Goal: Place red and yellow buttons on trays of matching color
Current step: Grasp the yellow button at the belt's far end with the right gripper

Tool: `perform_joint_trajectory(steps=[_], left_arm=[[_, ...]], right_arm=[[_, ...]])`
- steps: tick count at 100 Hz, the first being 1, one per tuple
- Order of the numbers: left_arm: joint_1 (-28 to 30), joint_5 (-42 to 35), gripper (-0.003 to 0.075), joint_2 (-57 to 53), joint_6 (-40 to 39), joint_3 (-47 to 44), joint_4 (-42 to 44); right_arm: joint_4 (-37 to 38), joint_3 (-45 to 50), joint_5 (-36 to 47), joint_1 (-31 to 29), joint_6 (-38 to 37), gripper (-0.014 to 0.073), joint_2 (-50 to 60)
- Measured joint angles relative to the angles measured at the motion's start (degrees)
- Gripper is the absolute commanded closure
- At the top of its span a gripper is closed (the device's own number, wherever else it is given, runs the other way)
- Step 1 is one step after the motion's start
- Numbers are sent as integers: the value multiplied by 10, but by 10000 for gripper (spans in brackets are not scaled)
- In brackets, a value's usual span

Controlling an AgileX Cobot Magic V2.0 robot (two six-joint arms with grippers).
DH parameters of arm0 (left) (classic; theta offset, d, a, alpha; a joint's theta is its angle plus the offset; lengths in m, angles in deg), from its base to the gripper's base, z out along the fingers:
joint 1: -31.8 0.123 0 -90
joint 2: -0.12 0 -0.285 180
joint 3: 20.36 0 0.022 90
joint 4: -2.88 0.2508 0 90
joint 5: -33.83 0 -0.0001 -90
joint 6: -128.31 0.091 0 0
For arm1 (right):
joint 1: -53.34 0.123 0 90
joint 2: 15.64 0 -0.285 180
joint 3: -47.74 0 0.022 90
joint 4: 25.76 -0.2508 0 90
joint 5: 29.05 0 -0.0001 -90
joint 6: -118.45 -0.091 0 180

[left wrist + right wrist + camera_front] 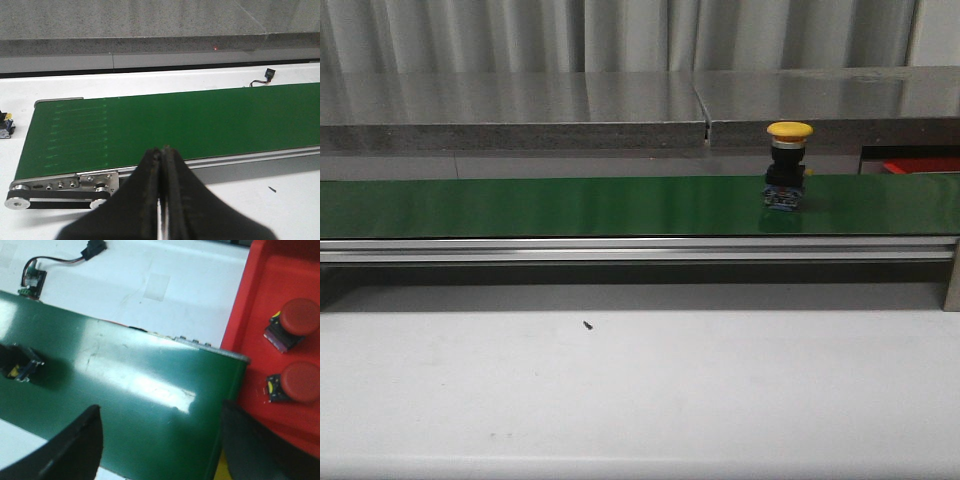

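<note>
A yellow button [789, 165] stands upright on the green conveyor belt [570, 205], toward its right. In the right wrist view only its dark base [22, 367] shows at the edge. The red tray [260, 300] lies past the belt's end with two red buttons [295, 322] [297, 382] in it; a sliver of it [920, 165] shows in the front view. My right gripper [160, 440] hangs open above the belt's end, holding nothing. My left gripper [161, 152] is shut and empty, in front of the belt's other end. A yellow patch [222, 471] beside the right finger may be the yellow tray.
A small sensor board with wires [32, 277] lies on the white table behind the belt. A dark part [5, 125] sits on the table off the belt's left end. A tiny black screw [588, 325] lies on the near table. A grey ledge [520, 105] runs behind.
</note>
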Motion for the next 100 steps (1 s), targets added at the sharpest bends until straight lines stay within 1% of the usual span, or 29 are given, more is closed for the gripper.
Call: perform_joint_trajectory(steps=[17, 30, 40, 55, 67, 100], left_arm=[[0, 0, 739, 0, 0, 0, 0], [0, 0, 739, 0, 0, 0, 0], [0, 0, 739, 0, 0, 0, 0], [0, 0, 739, 0, 0, 0, 0], [0, 0, 739, 0, 0, 0, 0], [0, 0, 739, 0, 0, 0, 0]], right_arm=[[1, 109, 41, 20, 52, 97, 61], [1, 165, 60, 58, 92, 97, 77], [4, 194, 98, 92, 105, 95, 77], [15, 206, 145, 142, 118, 94, 76], [17, 206, 179, 167, 120, 94, 65], [15, 206, 235, 173, 120, 94, 39]])
